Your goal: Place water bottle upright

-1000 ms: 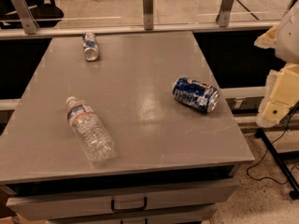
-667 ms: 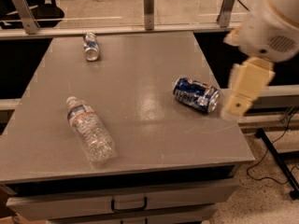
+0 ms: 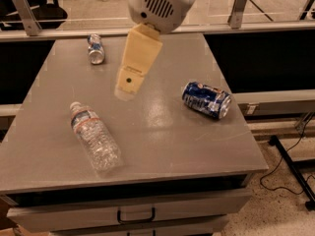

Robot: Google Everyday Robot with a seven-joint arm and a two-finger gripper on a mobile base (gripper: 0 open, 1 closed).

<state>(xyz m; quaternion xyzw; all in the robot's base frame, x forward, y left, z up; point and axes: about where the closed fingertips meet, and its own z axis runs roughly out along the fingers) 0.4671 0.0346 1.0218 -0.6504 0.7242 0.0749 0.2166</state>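
The water bottle lies on its side in the 8 o'clock part of the table, cap toward 11 o'clock. The gripper hovers at the bottle's 1 o'clock, apart from it. Nothing is in its hold, and how far open it is cannot be told. A blue soda can lies at the gripper's 3 o'clock. Step in hand, as judged: approach. The next move calls for travel toward 7 o'clock, then a descent square across the bottle body.

Pincer over table, arm cropped at top
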